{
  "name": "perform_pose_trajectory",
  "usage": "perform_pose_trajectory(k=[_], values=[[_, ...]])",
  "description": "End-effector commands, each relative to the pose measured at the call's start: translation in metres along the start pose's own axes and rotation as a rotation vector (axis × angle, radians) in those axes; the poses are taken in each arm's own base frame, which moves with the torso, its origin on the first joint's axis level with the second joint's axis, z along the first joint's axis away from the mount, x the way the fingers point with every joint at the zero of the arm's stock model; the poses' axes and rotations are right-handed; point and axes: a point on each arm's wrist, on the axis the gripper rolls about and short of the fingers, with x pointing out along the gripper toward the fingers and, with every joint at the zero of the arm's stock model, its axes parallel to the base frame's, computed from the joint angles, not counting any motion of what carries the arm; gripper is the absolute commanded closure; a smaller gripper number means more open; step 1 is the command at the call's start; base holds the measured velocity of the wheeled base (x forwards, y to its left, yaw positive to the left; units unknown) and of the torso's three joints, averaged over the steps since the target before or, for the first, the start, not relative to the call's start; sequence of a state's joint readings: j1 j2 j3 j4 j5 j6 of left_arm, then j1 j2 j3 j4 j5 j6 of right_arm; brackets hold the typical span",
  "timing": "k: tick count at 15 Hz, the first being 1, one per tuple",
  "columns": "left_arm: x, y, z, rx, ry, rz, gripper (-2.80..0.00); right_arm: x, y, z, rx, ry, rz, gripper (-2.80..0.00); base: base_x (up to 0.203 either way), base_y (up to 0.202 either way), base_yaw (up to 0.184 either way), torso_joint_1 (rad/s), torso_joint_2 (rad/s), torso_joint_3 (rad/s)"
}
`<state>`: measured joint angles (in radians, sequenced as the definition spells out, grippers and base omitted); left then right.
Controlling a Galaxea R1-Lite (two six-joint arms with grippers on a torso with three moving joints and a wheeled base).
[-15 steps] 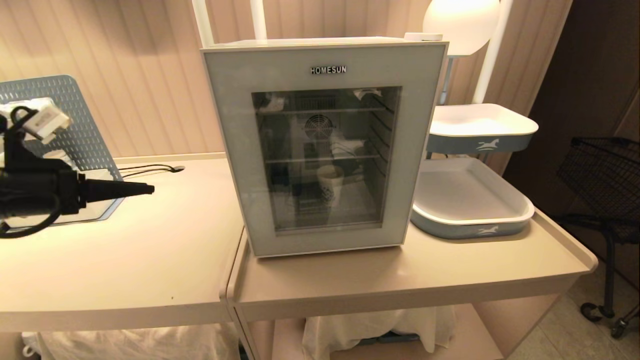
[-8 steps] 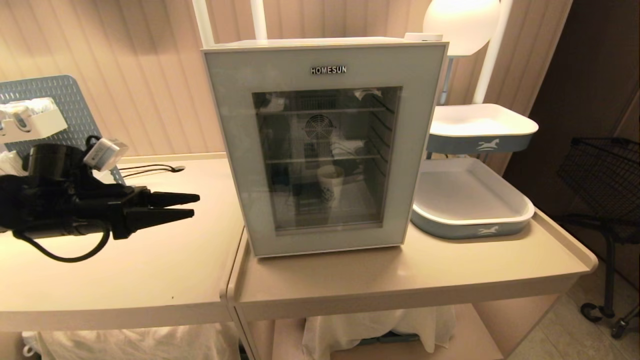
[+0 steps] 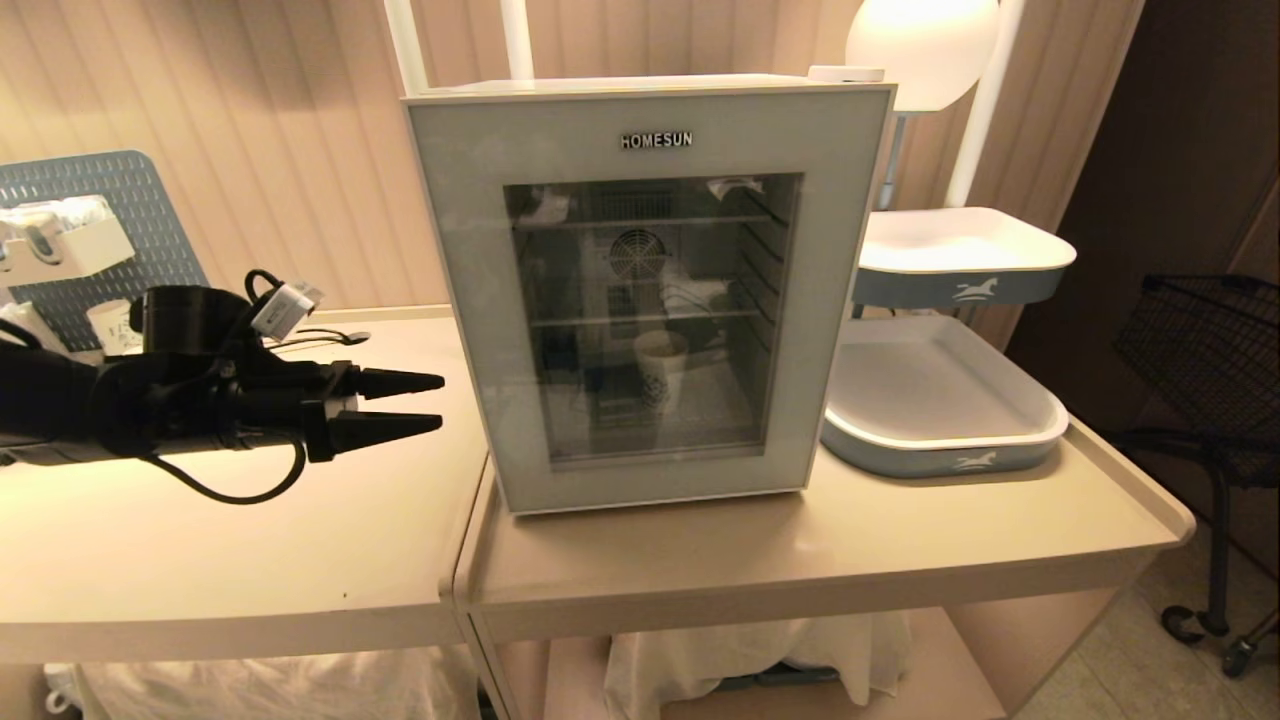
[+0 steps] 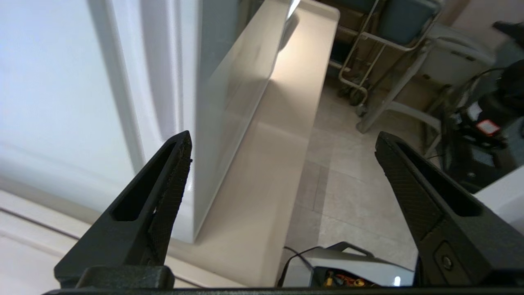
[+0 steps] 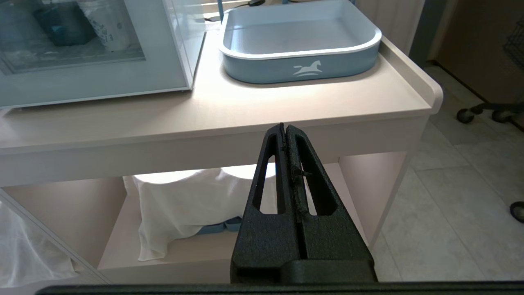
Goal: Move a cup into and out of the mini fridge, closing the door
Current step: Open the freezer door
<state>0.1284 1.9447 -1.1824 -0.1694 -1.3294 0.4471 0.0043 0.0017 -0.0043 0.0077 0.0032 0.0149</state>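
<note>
Cup [image 3: 660, 368], tapered paper, stands behind door's [image 3: 650, 290] smooth dark glass.

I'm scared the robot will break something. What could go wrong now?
The left gripper is open, close to the left edge of the shut door. Its pointed fingertips could slip off that smooth edge, or push the whole mini fridge sideways instead of opening it. If the fridge gets jolted, the cup standing inside on the lower shelf might tip over. The right gripper is shut, back in front of the table, so it can't steady anything.
</note>
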Motion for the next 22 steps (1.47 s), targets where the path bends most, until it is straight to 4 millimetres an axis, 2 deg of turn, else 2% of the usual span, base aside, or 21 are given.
perform_pose_trajectory(k=[1, 7, 10, 13, 17, 20, 22], values=[[0.009, 0.002, -0.001, 0.005, 0.006, -0.016, -2.80, 0.000, 0.000, 0.000, 0.000, 0.001, 0.002, 0.00, 0.000, 0.000, 0.000, 0.000, 0.00, 0.000], [0.040, 0.008, -0.002, 0.066, 0.033, 0.055, -2.80, 0.000, 0.000, 0.000, 0.000, 0.001, 0.002, 0.00, 0.000, 0.000, 0.000, 0.000, 0.00, 0.000], [0.046, 0.012, -0.006, 0.077, 0.017, 0.064, -2.80, 0.000, 0.000, 0.000, 0.000, 0.001, 0.002, 0.00, 0.000, 0.000, 0.000, 0.000, 0.00, 0.000], [0.044, 0.006, -0.005, 0.037, 0.011, 0.055, -2.80, 0.000, 0.000, 0.000, 0.000, 0.001, 0.002, 0.00, 0.000, 0.000, 0.000, 0.000, 0.00, 0.000], [0.030, -0.033, 0.010, 0.020, -0.015, -0.011, -2.80, 0.000, 0.000, 0.000, -0.001, 0.001, 0.002, 0.00, 0.000, 0.000, 0.000, 0.000, 0.00, 0.000], [0.019, -0.075, 0.027, 0.054, -0.035, -0.044, -2.80, 0.000, 0.000, 0.000, 0.000, 0.001, 0.002, 0.00, 0.000, 0.000, 0.000, 0.000, 0.00, 0.000], [0.024, -0.106, 0.034, 0.073, -0.038, -0.103, -2.80, 0.000, 0.000, 0.000, 0.000, 0.001, 0.002, 0.00, 0.000, 0.000, 0.000, 0.000, 0.00, 0.000]])
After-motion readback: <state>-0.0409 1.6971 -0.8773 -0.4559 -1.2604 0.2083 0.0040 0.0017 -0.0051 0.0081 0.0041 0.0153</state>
